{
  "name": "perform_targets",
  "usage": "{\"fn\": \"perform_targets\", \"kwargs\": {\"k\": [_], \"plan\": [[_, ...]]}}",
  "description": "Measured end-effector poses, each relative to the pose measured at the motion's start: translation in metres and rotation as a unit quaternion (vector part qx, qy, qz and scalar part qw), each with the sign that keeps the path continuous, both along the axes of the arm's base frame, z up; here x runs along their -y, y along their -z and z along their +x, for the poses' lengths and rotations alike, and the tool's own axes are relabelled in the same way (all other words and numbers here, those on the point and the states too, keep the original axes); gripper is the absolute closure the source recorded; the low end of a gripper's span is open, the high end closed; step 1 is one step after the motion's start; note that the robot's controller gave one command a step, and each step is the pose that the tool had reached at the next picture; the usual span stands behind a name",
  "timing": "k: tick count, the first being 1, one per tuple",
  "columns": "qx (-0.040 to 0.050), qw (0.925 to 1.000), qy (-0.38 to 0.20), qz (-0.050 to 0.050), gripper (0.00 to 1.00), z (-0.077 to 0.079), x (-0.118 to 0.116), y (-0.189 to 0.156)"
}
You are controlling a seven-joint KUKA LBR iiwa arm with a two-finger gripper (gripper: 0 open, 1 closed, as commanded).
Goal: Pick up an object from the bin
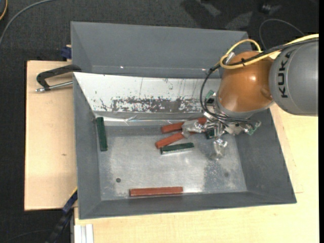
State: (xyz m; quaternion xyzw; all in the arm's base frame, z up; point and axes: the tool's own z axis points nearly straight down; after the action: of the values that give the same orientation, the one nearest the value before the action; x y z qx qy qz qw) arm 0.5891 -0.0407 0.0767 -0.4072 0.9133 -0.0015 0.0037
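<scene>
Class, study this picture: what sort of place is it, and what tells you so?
Probably a robotics lab or test cell: a KUKA arm reaches into a grey metal bin holding loose red bars and green bars, with a cable trailing over dark carpet.

1. The bin [152,47] is grey metal: dull walls, a shiny scratched floor.
2. The red bar [156,191] by the bin's front wall looks smooth and dull.
3. The orange cover [243,87] above the bin is glossy.

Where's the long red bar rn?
In the camera view, the long red bar lies flat along the bin's near wall, bottom centre, well clear of the small green bar farther back.
</scene>
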Motion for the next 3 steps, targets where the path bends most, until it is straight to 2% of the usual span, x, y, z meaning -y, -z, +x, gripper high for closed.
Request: {"fn": "perform_targets", "kwargs": {"k": [1,2,3], "plan": [[0.0013,0.9995,0.031,0.002,0.0,0.006,-0.042,-0.04],[-0.003,0.9918,-0.127,0.0,0.0,0.001,-0.086,0.006],[-0.0016,0.9922,-0.125,0.002,1.0,0.002,-0.086,0.002]]}}
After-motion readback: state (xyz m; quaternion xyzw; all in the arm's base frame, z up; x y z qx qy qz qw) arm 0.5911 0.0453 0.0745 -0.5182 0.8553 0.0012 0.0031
